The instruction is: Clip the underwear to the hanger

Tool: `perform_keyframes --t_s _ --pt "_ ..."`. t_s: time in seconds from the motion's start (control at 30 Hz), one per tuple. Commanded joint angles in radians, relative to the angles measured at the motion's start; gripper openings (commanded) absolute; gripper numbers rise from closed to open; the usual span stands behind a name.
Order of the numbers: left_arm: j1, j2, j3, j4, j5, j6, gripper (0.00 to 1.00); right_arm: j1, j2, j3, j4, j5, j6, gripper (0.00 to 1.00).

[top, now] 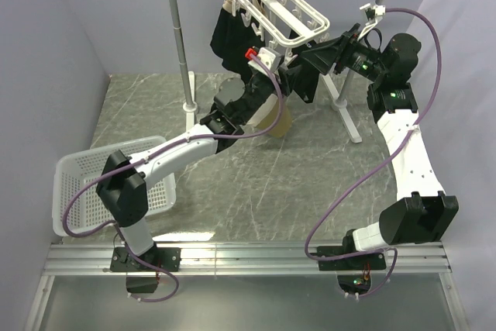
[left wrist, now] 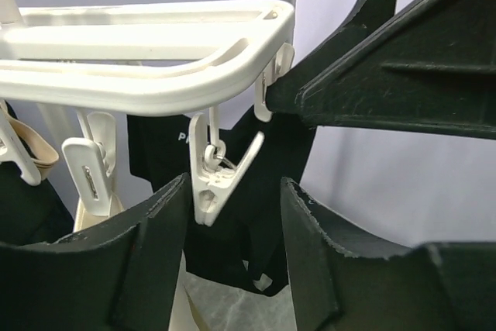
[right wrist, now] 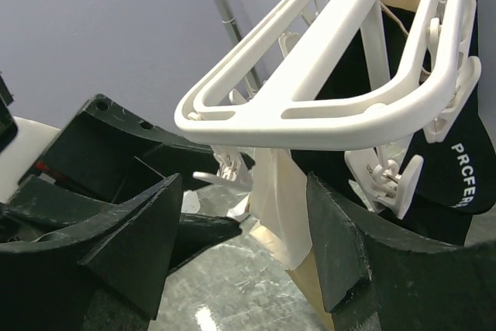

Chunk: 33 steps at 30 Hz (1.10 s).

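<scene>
Nearest to the left wrist camera are the black fingers (left wrist: pixel 155 238) of the left gripper (left wrist: pixel 232 199). They stand apart with a clear gap, and a white clip (left wrist: pixel 209 184) hangs in this gap, close against the finger on the left of that view. The fingers do not press the clip.

The underwear (top: pixel 283 122) hangs in the air below the near edge of the hanger (left wrist: pixel 139 83), just under the left gripper and above the table (top: pixel 256 184). Its top is hidden behind the frame and the arm, so I cannot tell what carries it. A short tan band also shows at a clip on the left side of the left wrist view.

The right gripper (right wrist: pixel 242 191) is just to the right of the hanger's near corner, close to the left gripper. Its fingers are wide apart and grip nothing; the pale fabric hangs behind the gap between them, under the frame.

Black garments (top: pixel 231 32) hang from clips on the far and left part of the hanger; one has white letters. The hanger hangs from a pole rack (top: pixel 178 29) at the far side of the table. A white basket (top: pixel 108 149) lies at the near left, well apart from the hanger.
</scene>
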Motion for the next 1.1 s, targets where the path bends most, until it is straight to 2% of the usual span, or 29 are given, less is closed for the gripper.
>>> perform_keyframes --t_s 0.0,0.3,0.37,0.53,0.83,1.07 --pt "0.005 -0.072 -0.007 -0.015 0.038 0.000 0.57 -0.007 -0.045 0.000 0.012 -0.011 -0.030 0.72" --pt "0.054 -0.102 0.008 -0.097 0.087 -0.010 0.72 -0.050 -0.095 -0.060 -0.054 -0.031 -0.099 0.71" --pt "0.071 -0.105 0.017 -0.125 0.113 -0.036 0.72 -0.062 -0.102 -0.072 -0.067 -0.058 -0.114 0.71" --pt "0.138 -0.119 0.020 -0.154 0.287 -0.096 0.72 -0.065 -0.131 -0.119 -0.058 -0.063 -0.158 0.71" --pt "0.163 -0.136 0.010 -0.144 0.489 -0.084 0.69 -0.028 -0.122 -0.167 0.010 -0.037 -0.203 0.71" --pt "0.180 -0.111 0.065 -0.157 0.549 -0.062 0.71 0.045 -0.112 -0.194 0.054 0.000 -0.299 0.72"
